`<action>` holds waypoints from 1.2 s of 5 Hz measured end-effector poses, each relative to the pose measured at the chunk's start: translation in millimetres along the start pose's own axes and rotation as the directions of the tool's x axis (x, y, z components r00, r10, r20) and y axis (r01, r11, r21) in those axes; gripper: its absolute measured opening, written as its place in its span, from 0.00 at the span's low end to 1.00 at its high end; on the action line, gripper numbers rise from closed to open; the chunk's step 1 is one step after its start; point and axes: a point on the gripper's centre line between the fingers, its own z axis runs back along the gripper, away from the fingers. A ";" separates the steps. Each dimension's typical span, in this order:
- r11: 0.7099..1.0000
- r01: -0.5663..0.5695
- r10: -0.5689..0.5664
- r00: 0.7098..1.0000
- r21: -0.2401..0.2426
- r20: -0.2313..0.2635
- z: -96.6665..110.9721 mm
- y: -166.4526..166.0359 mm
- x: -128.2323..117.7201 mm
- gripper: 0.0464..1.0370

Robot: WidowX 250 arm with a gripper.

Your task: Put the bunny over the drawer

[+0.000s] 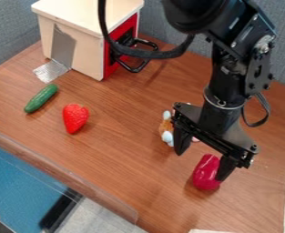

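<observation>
Centring the hand [203, 154] comes first: its fingers stand spread, one beside the bunny [167, 129] right of the frame's centre, the other by the red pepper [205, 173]. Best shift left until they straddle the bunny alone – then close gently and lift well above the drawer [78, 11], upper left.

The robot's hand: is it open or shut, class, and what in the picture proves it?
The hand is open: its two fingers stand wide apart, with wooden table showing between them.
</observation>
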 end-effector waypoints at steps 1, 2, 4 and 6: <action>1.000 0.001 -0.001 1.000 0.007 -0.025 -6.5 1.1 -4.5 0.96; 0.992 -0.120 0.122 0.992 0.043 -0.044 -4.6 49.0 -19.2 0.96; 0.957 -0.282 0.282 0.959 0.063 0.002 6.4 104.0 -22.0 0.96; 0.958 -0.278 0.279 0.960 0.071 0.003 -16.8 93.8 18.7 0.96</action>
